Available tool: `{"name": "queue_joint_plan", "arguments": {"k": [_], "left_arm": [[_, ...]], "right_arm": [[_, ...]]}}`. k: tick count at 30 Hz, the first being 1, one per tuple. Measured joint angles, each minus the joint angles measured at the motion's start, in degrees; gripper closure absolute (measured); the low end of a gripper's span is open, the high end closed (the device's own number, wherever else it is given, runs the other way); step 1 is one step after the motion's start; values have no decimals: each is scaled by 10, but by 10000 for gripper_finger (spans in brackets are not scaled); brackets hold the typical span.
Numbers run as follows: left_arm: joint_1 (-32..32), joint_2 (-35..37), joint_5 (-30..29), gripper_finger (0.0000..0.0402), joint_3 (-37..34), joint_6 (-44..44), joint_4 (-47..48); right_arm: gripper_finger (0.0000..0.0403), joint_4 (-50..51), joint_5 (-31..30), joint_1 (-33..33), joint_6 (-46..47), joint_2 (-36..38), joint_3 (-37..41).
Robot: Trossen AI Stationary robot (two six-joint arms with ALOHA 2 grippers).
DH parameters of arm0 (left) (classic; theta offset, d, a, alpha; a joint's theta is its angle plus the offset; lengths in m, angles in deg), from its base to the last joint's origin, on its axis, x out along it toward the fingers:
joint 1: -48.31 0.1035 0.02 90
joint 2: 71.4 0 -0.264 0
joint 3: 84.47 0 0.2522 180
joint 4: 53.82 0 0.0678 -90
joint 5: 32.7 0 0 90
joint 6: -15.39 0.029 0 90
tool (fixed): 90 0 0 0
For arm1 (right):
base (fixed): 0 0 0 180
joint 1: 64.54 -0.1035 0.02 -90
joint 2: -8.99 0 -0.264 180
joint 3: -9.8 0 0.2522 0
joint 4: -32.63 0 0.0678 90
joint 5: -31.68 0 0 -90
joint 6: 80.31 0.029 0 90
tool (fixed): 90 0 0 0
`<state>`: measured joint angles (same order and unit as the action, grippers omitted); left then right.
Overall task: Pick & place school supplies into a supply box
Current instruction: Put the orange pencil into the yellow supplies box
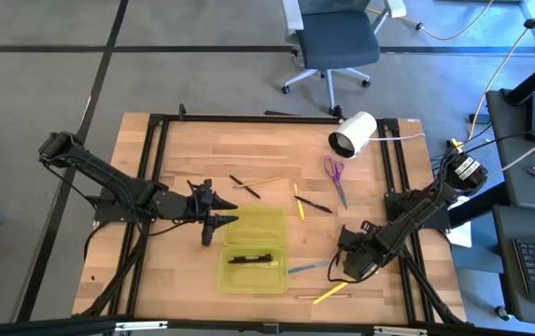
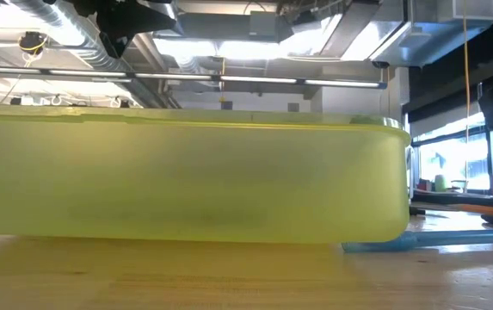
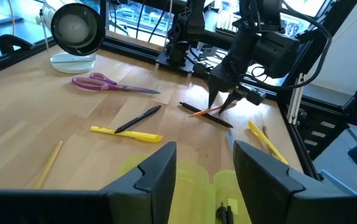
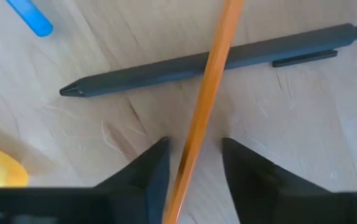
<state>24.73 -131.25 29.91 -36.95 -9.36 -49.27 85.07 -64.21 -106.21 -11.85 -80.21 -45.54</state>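
The right gripper is low over the bench near its front right, its fingers slightly apart with an orange pencil running between them; whether they press on it cannot be told. That pencil lies across a dark grey pen on the wood, with the end of a blue pen nearby. The left gripper hovers at the left edge of the supply box, fingers apart and holding nothing. The box lies open near the bench's front middle, a black pen resting in its front half. Other supplies are scattered on the bench: purple-handled scissors just in front of a white cylinder at the back right, a yellow pen with a black pen to its right, another black pen and a yellow pencil behind the box, and a yellow pen near the front edge. From table height, the box's yellow-green wall fills most of the picture.
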Motion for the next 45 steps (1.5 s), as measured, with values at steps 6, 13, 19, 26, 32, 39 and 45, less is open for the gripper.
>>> {"name": "queue_joint_plan", "arguments": {"k": [6, 13, 19, 26, 32, 39, 45], "left_arm": [[0, 0, 0, 247, 0, 0, 3], [0, 0, 25, 251, 0, -9, 4], [0, 8, 68, 247, 0, -35, 5], [-1, 47, 87, 250, 0, -48, 46], [-25, 102, 78, 247, 0, -50, 86], [-45, 124, 76, 251, 0, -11, 83], [-46, 125, 104, 247, 0, -15, 82]], "right_arm": [[321, -1, 0, 0, 19, 0, 0], [378, -3, 2, 0, 18, 0, 0], [378, 30, 13, 0, 33, 8, -13], [378, 125, -14, 1, 13, 16, -113], [378, 80, -123, 26, -95, 11, -212], [378, -86, -153, 106, -298, -36, -298], [378, -145, -114, 152, -407, -125, -405]]}}
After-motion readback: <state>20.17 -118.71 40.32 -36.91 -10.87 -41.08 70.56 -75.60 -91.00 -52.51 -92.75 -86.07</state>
